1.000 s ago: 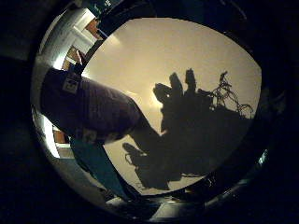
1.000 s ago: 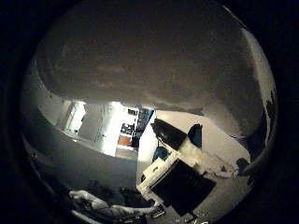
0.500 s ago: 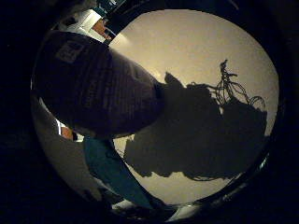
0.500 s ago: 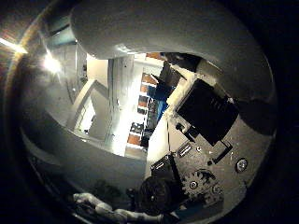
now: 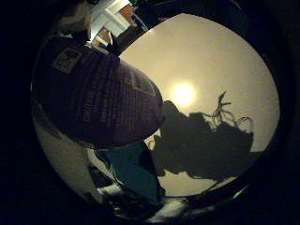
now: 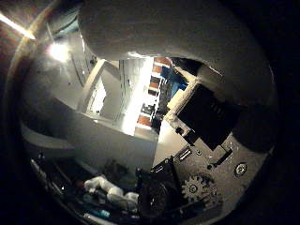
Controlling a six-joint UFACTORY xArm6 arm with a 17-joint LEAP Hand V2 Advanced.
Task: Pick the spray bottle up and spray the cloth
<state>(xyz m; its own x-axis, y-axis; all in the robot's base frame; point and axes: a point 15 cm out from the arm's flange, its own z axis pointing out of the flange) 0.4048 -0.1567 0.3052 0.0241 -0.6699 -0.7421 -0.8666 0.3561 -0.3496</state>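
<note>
The spray bottle [image 5: 98,98] fills the palm's view, its nozzle hidden; I cannot tell if the hand [image 6: 206,154] grips it.

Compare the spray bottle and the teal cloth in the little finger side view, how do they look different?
The spray bottle fills much of the view, so it is close to the palm; the teal cloth shows only as a smaller patch beyond it. The bottle is dark purple, rounded and carries a printed label; the cloth is plain teal and flat. Both show against the pale table.
</note>
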